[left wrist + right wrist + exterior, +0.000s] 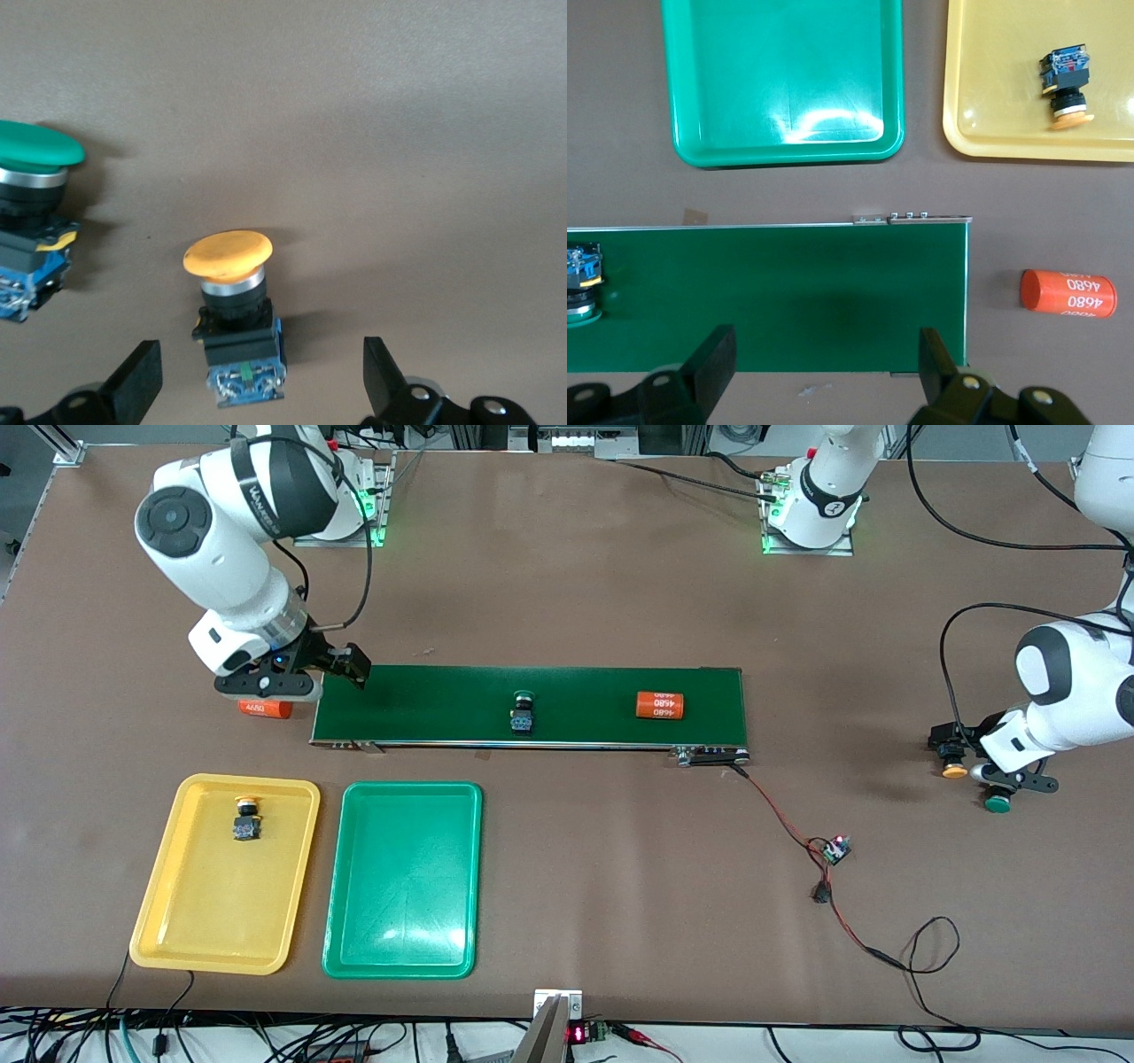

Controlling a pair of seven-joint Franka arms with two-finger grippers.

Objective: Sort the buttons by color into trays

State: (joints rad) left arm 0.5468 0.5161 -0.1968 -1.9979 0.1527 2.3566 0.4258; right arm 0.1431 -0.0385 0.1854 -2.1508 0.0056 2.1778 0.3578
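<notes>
Dark-green belt (532, 707) carries one green button (523, 713). Nearer the front camera lie the green tray (403, 948) and the yellow tray (186, 921), which holds a yellow button (245, 817). The right gripper (297, 682) hovers wide open over the belt's end. The left gripper (974, 766) hangs open and empty over two buttons (235, 314) at its table end.

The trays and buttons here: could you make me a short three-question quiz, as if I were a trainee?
1. True or false: the green tray holds a button.
2. What colour is the cap of the button on the belt? A yellow, B green, C red.
3. Fill in: the open left tool hovers over a button with a ____ cap.

Key: 1 false; only the yellow tray holds one, the yellow-capped button. 2 B. 3 yellow. The right tool, also open, is over the dark-green belt.
</notes>
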